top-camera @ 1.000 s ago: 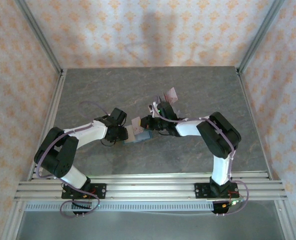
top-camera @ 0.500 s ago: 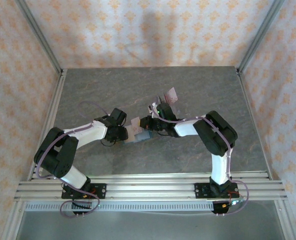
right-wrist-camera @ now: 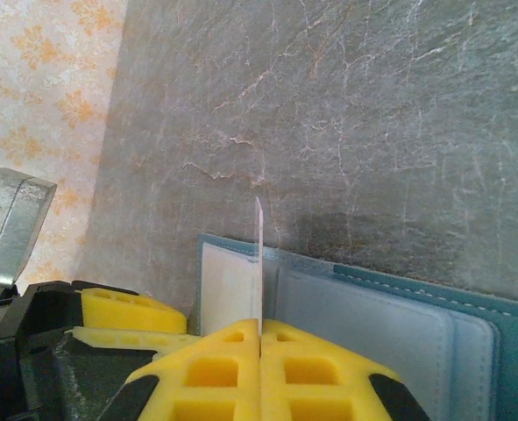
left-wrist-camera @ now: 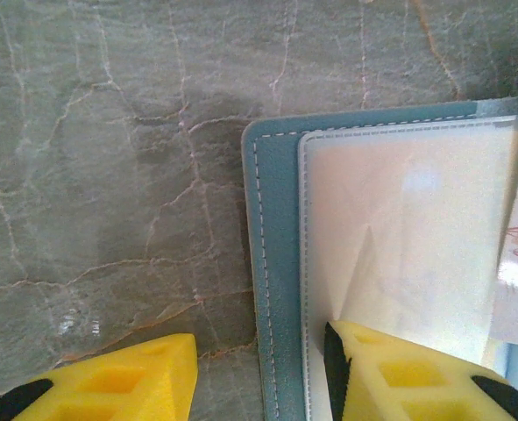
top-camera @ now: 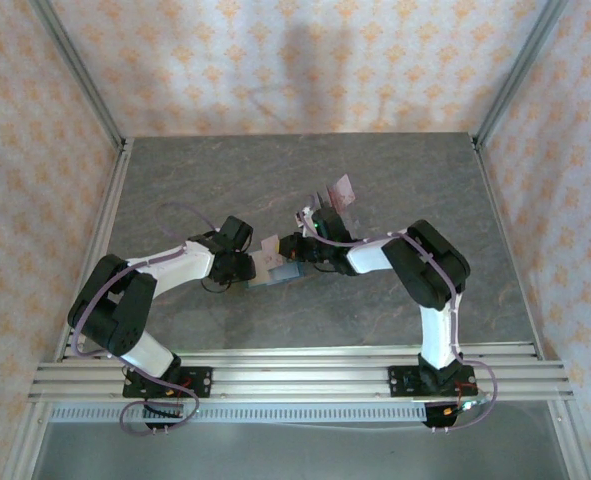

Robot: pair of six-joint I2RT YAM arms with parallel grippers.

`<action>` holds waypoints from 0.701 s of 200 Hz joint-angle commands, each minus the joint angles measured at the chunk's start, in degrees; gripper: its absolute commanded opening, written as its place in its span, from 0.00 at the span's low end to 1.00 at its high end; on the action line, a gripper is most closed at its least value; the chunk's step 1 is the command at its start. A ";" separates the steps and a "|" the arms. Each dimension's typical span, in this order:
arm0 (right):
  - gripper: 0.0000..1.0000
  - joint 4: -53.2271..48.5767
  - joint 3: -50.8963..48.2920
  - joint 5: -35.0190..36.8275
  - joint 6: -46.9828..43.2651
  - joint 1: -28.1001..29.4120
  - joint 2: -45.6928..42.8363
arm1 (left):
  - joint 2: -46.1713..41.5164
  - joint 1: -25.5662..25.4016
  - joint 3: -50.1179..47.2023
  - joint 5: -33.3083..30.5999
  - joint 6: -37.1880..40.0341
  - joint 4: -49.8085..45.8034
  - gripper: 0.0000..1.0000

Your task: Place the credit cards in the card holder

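Your R gripper [right-wrist-camera: 259, 326] is shut tight on the pale pink card [right-wrist-camera: 259, 237]. The card is held roughly flat over the open teal card holder [right-wrist-camera: 511, 309]. The holder lies flat mid-table, btwn both grippers. Your L gripper [left-wrist-camera: 259, 340] is partly open & holds nothing. One finger [left-wrist-camera: 399, 373] sits on the holder's clear pocket [left-wrist-camera: 399, 202], the other on the table [left-wrist-camera: 109, 175] just beside it.

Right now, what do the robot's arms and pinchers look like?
The left arm and right arm have white links, chunky black joints and a thin lilac cable looping along each. The left gripper and right gripper have bright yellow fingers with square hollows and black patches.
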 commanded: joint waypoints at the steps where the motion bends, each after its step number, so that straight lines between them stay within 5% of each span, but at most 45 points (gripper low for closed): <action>1: 0.00 3.50 -0.02 -0.80 0.86 0.29 0.95 | 3.14 0.54 -1.78 0.24 -0.83 -1.25 0.44; 140: 0.00 7.43 -5.05 -0.24 3.14 1.68 0.69 | 3.99 0.47 -2.02 0.51 -1.01 -0.83 0.43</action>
